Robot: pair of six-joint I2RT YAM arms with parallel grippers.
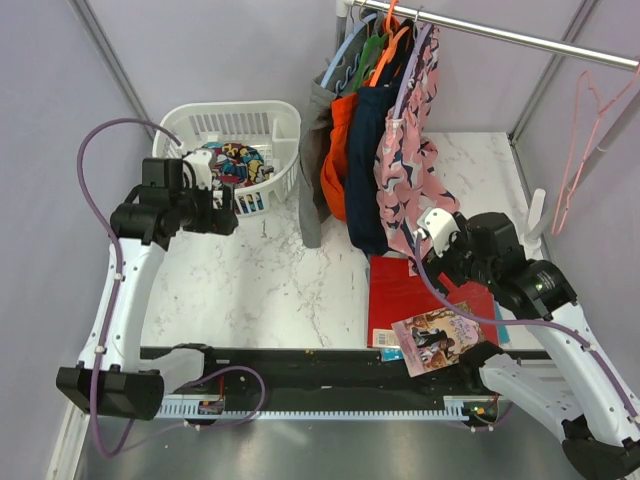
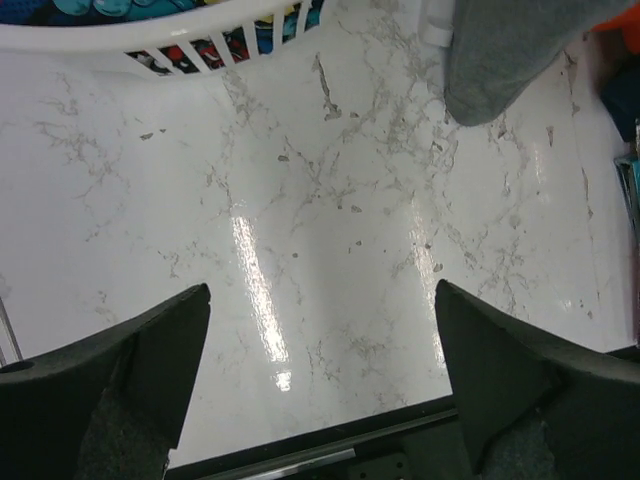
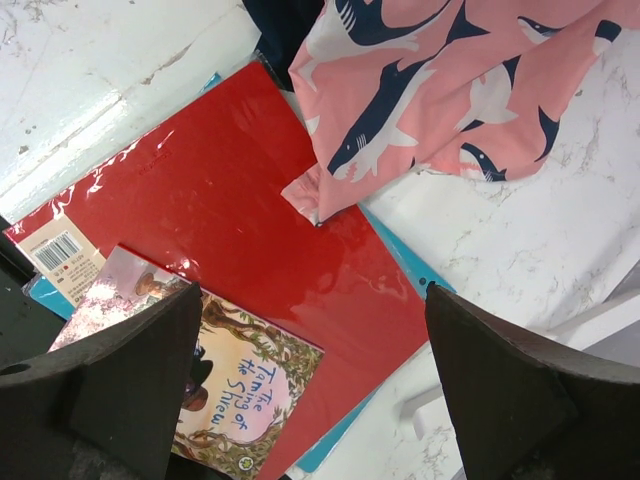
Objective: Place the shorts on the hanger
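Observation:
The comic-print shorts (image 1: 236, 163) lie bunched in the white laundry basket (image 1: 262, 121) at the back left. In the left wrist view, bits of the shorts (image 2: 268, 36) show through the basket's slats (image 2: 120, 38). The pale-pink wire hanger (image 1: 572, 165) hangs bare at the far right, below the rail's end. My left gripper (image 1: 228, 216) is open and empty, just in front of the basket, over bare marble (image 2: 322, 292). My right gripper (image 1: 428, 245) is open and empty, above a red folder (image 3: 312, 292), near the hem of the pink shark garment.
Grey (image 2: 510, 60), orange, navy and pink shark-print (image 3: 450, 90) garments hang from the rail (image 1: 520, 38) on coloured hangers. A red folder (image 3: 230, 200), a teal sheet and a picture book (image 3: 235, 385) lie at the front right. Walls close in both sides.

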